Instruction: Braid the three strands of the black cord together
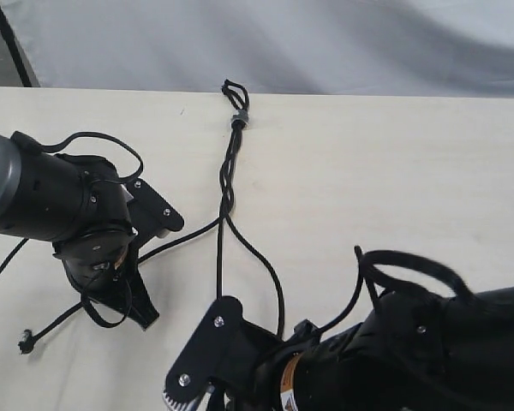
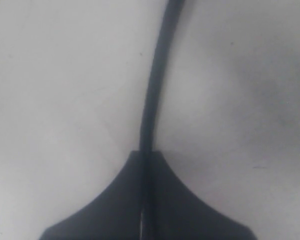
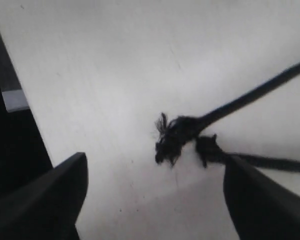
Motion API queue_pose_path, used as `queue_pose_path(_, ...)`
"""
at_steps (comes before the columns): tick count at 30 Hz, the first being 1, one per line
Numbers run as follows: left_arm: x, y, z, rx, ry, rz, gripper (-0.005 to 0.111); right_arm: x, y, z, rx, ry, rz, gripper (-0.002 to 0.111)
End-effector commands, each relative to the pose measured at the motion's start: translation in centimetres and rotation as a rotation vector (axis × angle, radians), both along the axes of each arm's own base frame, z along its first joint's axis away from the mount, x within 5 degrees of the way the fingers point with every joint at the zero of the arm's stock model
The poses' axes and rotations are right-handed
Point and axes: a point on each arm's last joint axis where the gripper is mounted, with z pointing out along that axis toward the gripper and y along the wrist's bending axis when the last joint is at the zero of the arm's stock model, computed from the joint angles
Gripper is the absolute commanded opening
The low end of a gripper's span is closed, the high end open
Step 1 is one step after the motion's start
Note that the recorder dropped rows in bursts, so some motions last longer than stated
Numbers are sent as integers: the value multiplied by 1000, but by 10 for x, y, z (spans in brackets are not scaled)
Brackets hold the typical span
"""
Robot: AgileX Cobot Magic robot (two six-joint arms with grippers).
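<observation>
The left gripper [image 2: 145,162] has its fingers [image 2: 110,200] pressed together, pinching the left strand [image 2: 152,100], which runs straight out from the fingertips across the table [image 2: 50,100]. That strand's knotted end [image 1: 24,342] lies on the other side of the fingers. The black cord [image 1: 228,184] lies lengthwise between the two grippers. Its loop [image 1: 235,89] and grey band [image 1: 239,119] point away from both sets of fingertips, at the far table edge. Its twisted stretch splits into the three strands [image 1: 220,257] short of the fingers. The right gripper [image 3: 156,162] has its fingers [image 3: 65,190] spread wide, holding nothing, and two frayed strand tips [image 3: 171,137] lie on the table between them.
</observation>
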Motion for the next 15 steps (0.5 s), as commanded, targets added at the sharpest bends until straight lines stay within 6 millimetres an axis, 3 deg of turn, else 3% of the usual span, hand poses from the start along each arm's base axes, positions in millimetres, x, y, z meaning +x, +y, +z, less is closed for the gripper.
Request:
queue_pose_path(1,-14,2,-20,-26,91,91,0,17,-1,41,108,-118,9,78)
queue_pose_path(5,-14,2,-20,-26,91,91,0,60,-26,48,122,-160,-165,78)
queue_pose_path(9,-14,2,-20,-26,91,91,0,94,-48,30,55,-140,-294,77)
queue_pose_path(15,-14,2,-20,-25,92,87,0,107,-41,-1,-3,-161,-241,65)
